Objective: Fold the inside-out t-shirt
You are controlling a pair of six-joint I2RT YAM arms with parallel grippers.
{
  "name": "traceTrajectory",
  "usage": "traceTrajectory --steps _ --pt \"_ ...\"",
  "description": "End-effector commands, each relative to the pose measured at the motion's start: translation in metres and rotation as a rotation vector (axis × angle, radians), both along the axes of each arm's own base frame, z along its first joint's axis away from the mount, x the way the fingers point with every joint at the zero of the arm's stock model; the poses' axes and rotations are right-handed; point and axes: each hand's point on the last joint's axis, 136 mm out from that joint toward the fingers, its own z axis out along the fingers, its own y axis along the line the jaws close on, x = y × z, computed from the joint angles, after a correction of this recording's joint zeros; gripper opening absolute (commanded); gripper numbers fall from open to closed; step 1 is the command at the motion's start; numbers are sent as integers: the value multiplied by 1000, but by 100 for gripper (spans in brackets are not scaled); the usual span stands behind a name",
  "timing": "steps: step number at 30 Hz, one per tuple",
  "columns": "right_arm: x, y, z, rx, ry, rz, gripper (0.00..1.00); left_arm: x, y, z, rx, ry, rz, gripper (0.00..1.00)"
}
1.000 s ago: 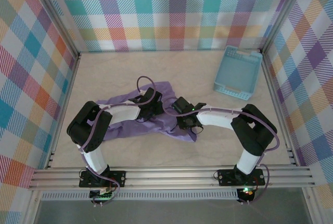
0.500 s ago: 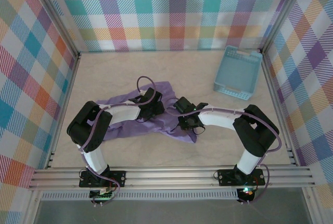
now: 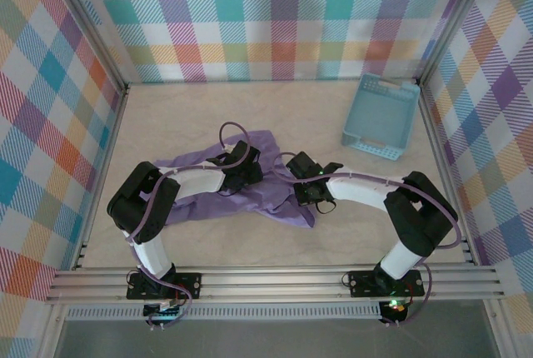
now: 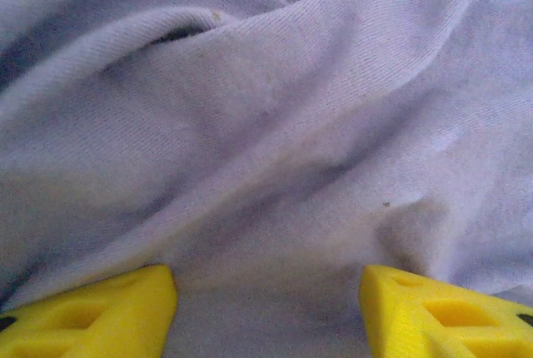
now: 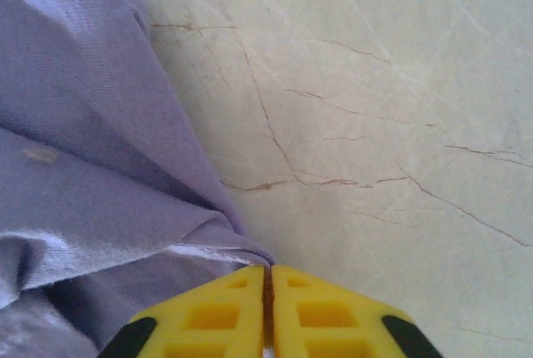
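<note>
The left fingers stand wide apart, low over the shirt, with nothing gripped. Creased lavender cloth lies in the gap between them and rises ahead in soft ridges. One fold near the top opens into a dark slit.

The right fingers are closed tip to tip. A thin corner of the shirt's edge runs into the seam between the tips and looks pinched there. From that corner the cloth spreads to the left in folds. To the right lies bare counter, pale with fine brown veins.

In the top view the shirt is a crumpled heap at mid-counter. It stretches from beside the left arm across to the right arm's wrist. The left wrist sits over its middle and the right wrist at its right edge. A light blue basket stands at the far right corner, well apart from the shirt.
</note>
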Motion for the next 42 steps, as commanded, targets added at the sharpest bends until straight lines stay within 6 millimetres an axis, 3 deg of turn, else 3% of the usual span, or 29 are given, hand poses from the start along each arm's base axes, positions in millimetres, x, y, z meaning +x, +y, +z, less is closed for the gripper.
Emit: traceTrajectory --steps 1,5,12,17,22,26,32,42 --pt "-4 -12 6 -26 -18 -11 7 -33 27 -34 116 144 23 62" --pt "-4 -27 14 -31 -34 -59 2 -34 31 -36 129 149 32 62" --pt "-15 -47 19 164 6 -155 2 -32 38 -36 133 150 42 61" --pt "-16 -58 16 153 18 -179 24 -30 26 -31 94 144 -1 62" --pt "-18 -35 42 175 -28 -47 34 -29 16 -25 94 134 -33 62" --pt "-39 6 61 272 -31 102 36 -28 18 -22 99 126 -27 62" --pt "-52 46 40 334 84 188 34 -28 16 -23 98 130 -25 62" --pt "-33 71 23 321 88 230 35 -28 16 -25 94 134 -25 62"
